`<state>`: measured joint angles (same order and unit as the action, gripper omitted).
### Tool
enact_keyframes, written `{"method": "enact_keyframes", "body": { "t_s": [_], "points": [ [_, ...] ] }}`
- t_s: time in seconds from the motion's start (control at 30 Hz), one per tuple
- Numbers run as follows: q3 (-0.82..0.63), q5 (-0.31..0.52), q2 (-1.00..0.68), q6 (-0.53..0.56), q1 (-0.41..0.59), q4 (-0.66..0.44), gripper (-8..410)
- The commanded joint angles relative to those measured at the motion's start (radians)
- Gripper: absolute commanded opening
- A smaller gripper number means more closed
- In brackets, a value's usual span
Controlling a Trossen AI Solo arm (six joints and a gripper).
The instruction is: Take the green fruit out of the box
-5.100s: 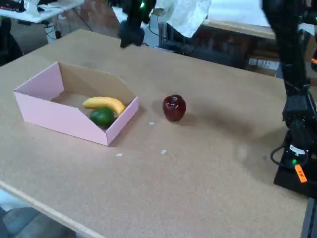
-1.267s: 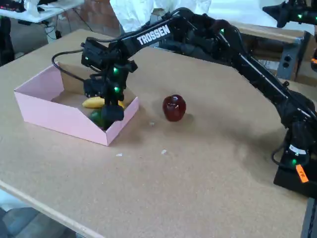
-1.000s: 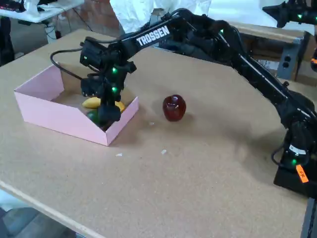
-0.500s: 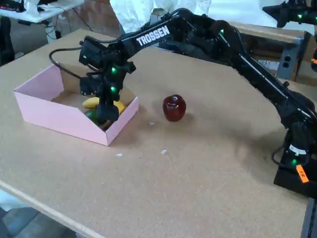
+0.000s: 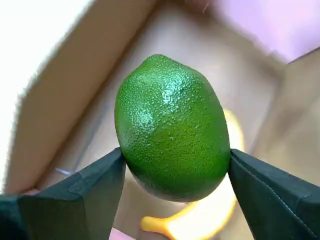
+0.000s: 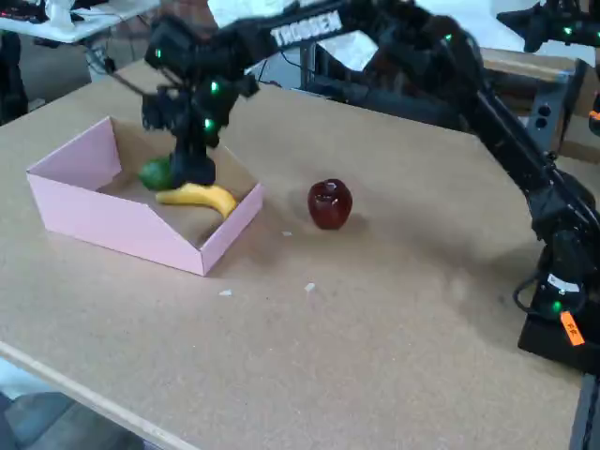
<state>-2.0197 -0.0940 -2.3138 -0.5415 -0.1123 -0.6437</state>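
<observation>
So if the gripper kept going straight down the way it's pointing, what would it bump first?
Probably the banana, which lies right below the lime that the gripper holds, on the brown floor of the pink box. Depth is hard to judge.

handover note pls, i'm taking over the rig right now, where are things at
End effector: shut on the green fruit, one finger on each side of it.
Green fruit: lifted clear of the box floor, but above the box interior in both views. The banana lies in the box; the red apple stands on the table to the box's right in the fixed view.
Done: grasp and lift.
Left: carry the fruit past the box wall, set it on the table, release.
</observation>
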Motion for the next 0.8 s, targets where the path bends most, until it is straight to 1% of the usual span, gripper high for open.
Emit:
{"method": "enact_keyframes", "body": {
  "t_s": [0.0, 0.17, 0.4, 0.47, 0.6, 0.77],
  "points": [
    [0.0, -0.001, 0.216, 0.05, 0.0, -0.011, 104],
    [0.0, -0.002, 0.354, 0.096, -0.001, -0.057, 104],
    [0.0, -0.007, 0.534, 0.149, -0.003, -0.234, 104],
    [0.0, -0.037, 0.577, 0.156, -0.005, -0.293, 104],
    [0.0, -0.132, 0.648, 0.21, -0.015, -0.396, 104],
    [0.0, -0.143, 0.689, 0.247, -0.057, -0.554, 104]
  ]
}}
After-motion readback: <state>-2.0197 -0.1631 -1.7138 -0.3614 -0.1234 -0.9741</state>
